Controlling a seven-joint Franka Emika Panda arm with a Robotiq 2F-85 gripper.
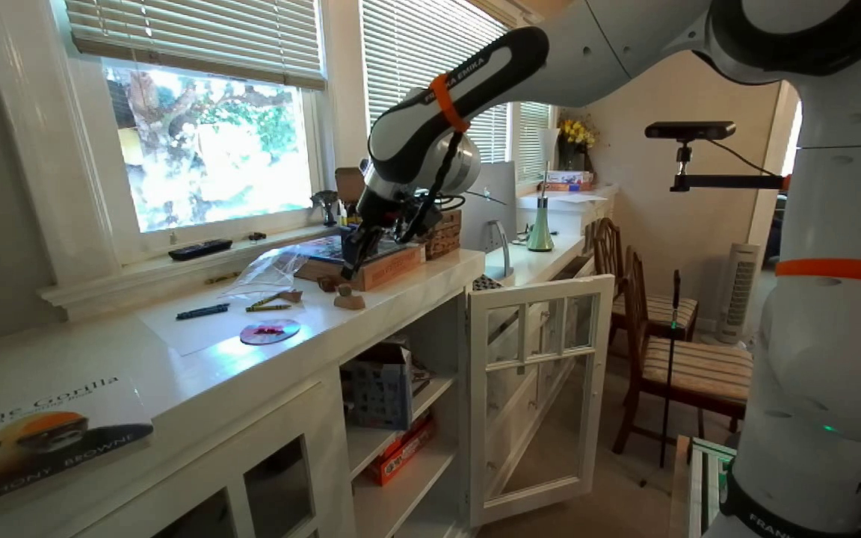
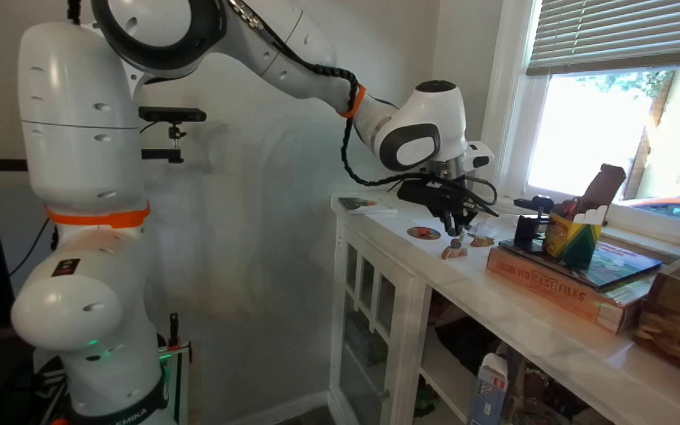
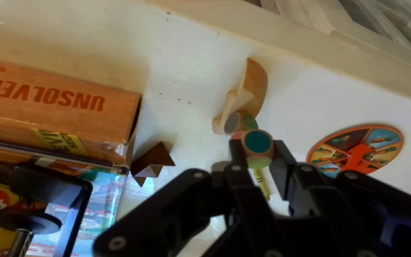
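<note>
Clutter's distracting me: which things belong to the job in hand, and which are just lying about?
In the job:
Pincer, closed
Block, dotted, in its grip
Curved piece, close by, perhaps

Lying about, it seems:
Disc
Crayon
Box
Book
Bag
Remote
Basket

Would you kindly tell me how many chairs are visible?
2: in an exterior view, the nearer chair and, behind it, the farther chair, beyond the open cabinet door; others may be hidden.
</note>
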